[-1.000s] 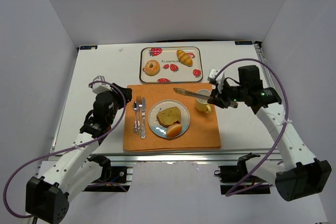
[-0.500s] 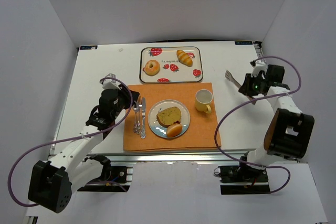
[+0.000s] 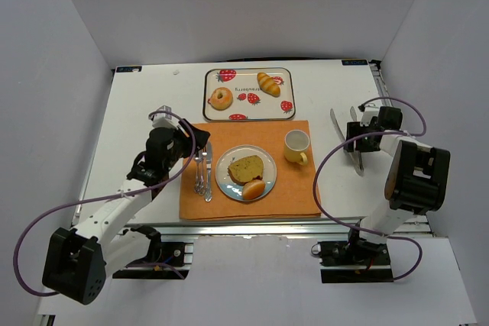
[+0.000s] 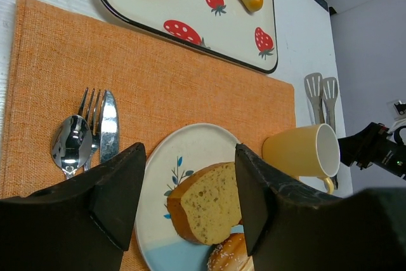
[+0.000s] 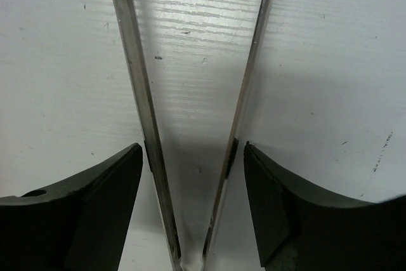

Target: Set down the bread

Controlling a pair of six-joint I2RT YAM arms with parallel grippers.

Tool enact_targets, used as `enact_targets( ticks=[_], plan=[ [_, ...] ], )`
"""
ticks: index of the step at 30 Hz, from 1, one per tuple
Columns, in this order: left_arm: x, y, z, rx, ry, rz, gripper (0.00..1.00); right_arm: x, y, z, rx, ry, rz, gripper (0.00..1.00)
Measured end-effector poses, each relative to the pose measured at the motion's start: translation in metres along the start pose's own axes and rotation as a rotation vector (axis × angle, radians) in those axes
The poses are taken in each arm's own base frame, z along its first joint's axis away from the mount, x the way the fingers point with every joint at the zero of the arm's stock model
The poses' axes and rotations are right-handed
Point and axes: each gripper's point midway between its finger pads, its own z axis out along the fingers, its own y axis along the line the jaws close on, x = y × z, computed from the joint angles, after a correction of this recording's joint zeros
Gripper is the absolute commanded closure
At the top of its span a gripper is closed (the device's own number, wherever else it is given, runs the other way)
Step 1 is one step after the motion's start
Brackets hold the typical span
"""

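Your right hand [image 3: 357, 143] is down at the right side of the worktop [image 3: 137, 112], well apart from the bread. Its fingers [image 5: 95, 201] are spread wide, and the two arms of the metal tongs [image 5: 130, 42] run between them. Each finger sits just outside an arm, and you cannot tell from the wrist view whether they touch. The tongs lie flat on the worktop with their arms splayed.

The slice of bread [image 3: 246, 167] lies on the plate [image 3: 229, 156] in the middle of the orange placemat [image 3: 298, 188]. A small roll [image 3: 254, 187] touches its near edge. The yellow mug [image 3: 296, 145] stands on the mat between the plate and your right hand.

Your left hand [image 3: 195, 137] hangs above the left part of the mat with its fingers apart and nothing between them. In its wrist view, the slice shows just past the gap. The spoon, fork and knife [image 4: 108, 132] lie side by side on the mat to the left of the plate. The strawberry tray [image 3: 283, 74] sits beyond the mat and holds two more baked pieces.
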Motion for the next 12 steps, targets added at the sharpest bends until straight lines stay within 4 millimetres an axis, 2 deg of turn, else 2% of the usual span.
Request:
enact_targets(
  ticks=[3,4,6,9,12],
  plan=[
    [0.002,0.001,0.002,-0.004,0.01,0.001,0.32,0.001,0.0,-0.004,-0.003,0.008,-0.042,0.27],
    [0.003,0.001,0.003,-0.006,0.013,0.001,0.32,-0.001,0.0,-0.007,-0.005,0.008,-0.056,0.11],
    [0.004,0.002,0.004,-0.008,0.019,0.001,0.33,-0.011,0.0,-0.016,-0.002,-0.008,-0.094,0.11],
    [0.005,0.001,0.007,-0.005,0.026,0.001,0.39,-0.046,0.0,-0.039,0.007,-0.085,-0.164,0.11],
    [0.007,-0.003,0.009,0.012,0.038,-0.004,0.65,-0.095,0.002,-0.066,0.034,-0.207,-0.235,0.1]
  ],
)
